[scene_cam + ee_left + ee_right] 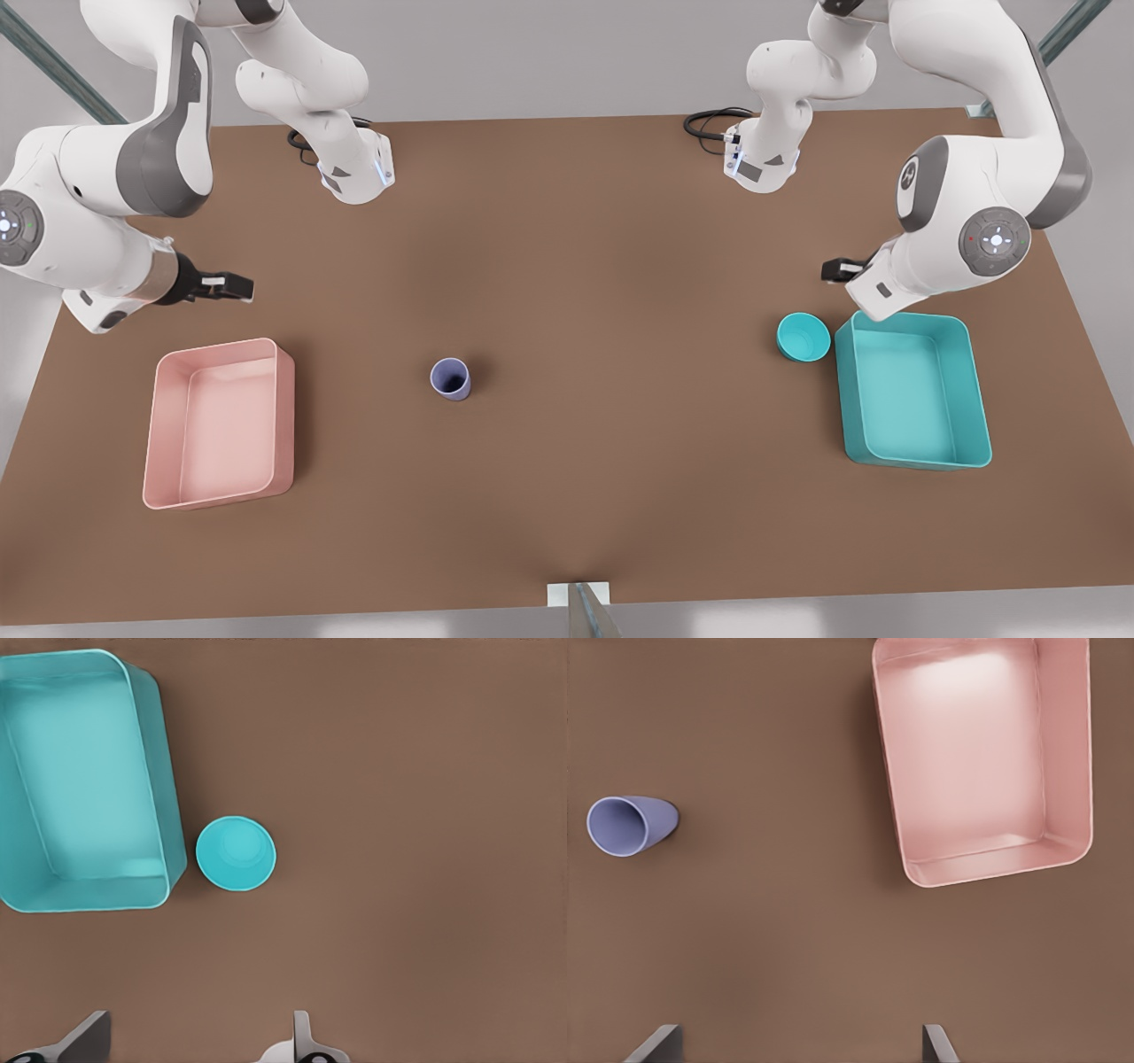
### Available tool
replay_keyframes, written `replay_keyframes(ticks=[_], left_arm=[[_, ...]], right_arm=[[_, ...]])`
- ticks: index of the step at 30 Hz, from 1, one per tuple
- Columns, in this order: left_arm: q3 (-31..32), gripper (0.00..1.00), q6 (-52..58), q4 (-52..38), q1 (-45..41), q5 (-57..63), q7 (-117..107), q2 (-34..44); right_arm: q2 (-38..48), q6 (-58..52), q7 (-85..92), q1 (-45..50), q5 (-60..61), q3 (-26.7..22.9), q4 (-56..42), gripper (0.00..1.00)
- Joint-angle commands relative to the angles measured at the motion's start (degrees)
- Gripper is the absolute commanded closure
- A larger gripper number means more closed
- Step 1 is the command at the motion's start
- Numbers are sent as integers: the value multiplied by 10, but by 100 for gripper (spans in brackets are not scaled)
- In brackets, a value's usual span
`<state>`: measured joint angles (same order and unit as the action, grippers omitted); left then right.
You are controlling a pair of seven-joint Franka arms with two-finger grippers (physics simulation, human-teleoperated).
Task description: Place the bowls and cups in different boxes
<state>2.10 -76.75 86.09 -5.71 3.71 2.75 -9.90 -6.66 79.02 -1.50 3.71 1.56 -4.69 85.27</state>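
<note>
The small teal bowl [803, 337] [236, 853] sits upright on the table, right beside the teal box [912, 390] [80, 780]. Near the table's middle stands the lavender cup [451, 378] [629, 825]. A pale pink box [220, 423] [983, 762] lies on the front view's left. My left gripper [842, 268] [195, 1032] hovers open behind the bowl and the teal box, on the front view's right. Behind the pink box, my right gripper [232, 286] [797, 1041] hangs open, well apart from the cup. Neither gripper holds anything, and both boxes look empty.
The brown table [620, 248] carries both arm bases at its far edge, each with a black cable [709, 120]. A metal post [580, 607] stands at the middle of the near edge. Open tabletop stretches between the cup and the bowl.
</note>
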Motion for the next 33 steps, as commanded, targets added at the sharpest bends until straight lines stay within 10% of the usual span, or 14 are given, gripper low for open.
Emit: replay_keyframes(ticks=[1,10,23,28,33], left_arm=[[0,0,-18,1,0,0,21,1],[3,0,-502,356,-18,4,21,-28],[2,0,-552,438,-2,41,16,-99],[2,60,-566,435,-2,41,8,-122],[2,67,-553,421,-4,41,11,-117]], right_arm=[[0,20,-5,1,3,0,0,0],[-241,237,-98,169,37,1,-84,0],[-210,439,-160,198,55,6,123,0],[-212,470,-161,210,57,10,164,0],[-212,476,-161,210,57,10,179,0]])
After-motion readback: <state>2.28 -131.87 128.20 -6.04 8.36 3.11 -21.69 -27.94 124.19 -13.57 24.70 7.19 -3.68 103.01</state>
